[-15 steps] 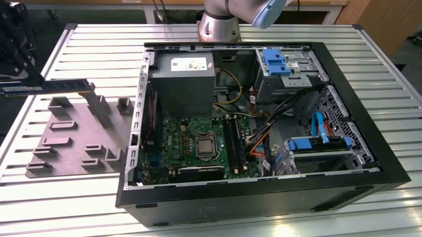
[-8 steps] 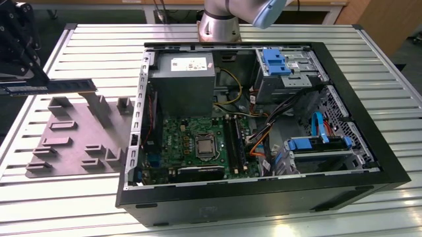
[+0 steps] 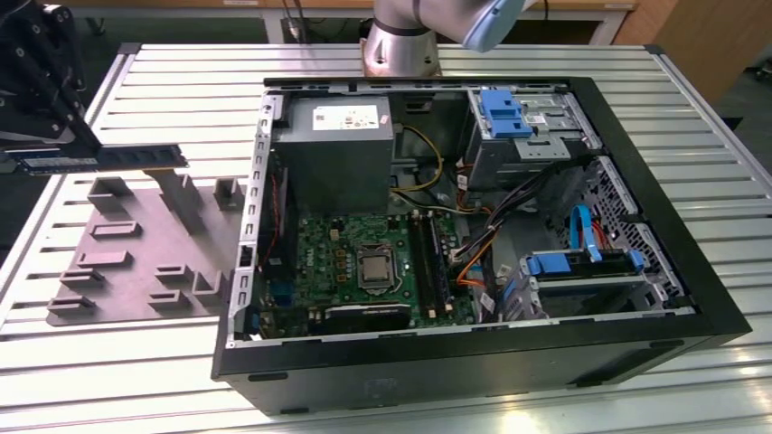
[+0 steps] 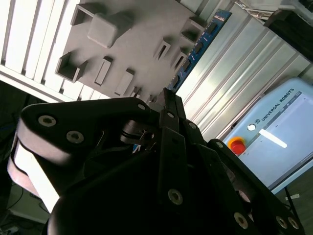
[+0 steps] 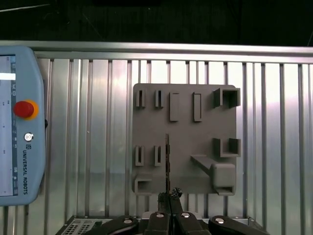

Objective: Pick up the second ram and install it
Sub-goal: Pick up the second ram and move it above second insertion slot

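Second ram [image 3: 115, 158] hangs in the air at the exterior view's left. The gripper [image 3: 51, 149] has it near the middle, and it reaches out level over the far side of the grey tray [image 3: 133, 271]. As far as I can judge, it touches none of the tray's upright blocks.

It stands on its long edge with its faces vertical. In the first wrist view it reads as a thin dark line running out from the gripper [image 5: 169, 197] across the tray [image 5: 195, 147]. I take that pose as deliberate, since a slot would need the same attitude. Holding it near the middle also leaves about half of its length free on each side.

The jaws are pressed together on its two flat faces, and I see no gap beyond the board's own thickness. In the second wrist view the board runs out from between the black fingers [image 4: 168, 105].

The open computer case [image 3: 675, 271] lies on the slatted tabletop [image 3: 181, 72], to the exterior view's right of the tray, with the motherboard [image 3: 350, 244] facing up. The memory is well apart from it, so the install is not yet done. A teach pendant [image 5: 19, 147] lies beside the tray.
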Available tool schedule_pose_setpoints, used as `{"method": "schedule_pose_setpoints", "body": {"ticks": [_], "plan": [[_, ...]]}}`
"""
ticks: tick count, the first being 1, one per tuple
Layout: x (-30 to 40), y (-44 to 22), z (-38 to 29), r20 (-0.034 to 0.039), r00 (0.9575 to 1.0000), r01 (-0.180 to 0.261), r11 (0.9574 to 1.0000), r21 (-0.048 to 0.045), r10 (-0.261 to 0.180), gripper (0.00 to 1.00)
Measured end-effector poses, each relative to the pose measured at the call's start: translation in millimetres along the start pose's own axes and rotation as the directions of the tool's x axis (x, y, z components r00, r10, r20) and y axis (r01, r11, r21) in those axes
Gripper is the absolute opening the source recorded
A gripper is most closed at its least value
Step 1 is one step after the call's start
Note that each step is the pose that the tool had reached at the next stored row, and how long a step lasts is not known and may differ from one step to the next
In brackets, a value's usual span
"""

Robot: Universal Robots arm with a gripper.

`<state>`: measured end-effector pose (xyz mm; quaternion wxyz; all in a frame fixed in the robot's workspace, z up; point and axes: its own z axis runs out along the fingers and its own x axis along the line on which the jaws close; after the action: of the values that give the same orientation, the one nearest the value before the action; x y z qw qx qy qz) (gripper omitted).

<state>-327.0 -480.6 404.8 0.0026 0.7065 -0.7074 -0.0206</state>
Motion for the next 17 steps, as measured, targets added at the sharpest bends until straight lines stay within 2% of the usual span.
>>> {"method": "schedule_pose_setpoints", "body": {"ticks": [17], "plan": [[0.0,-22.6,-0.8,-0.0001,1.0000,0.000,0.9999,-0.0111,0.000,0.11]]}}
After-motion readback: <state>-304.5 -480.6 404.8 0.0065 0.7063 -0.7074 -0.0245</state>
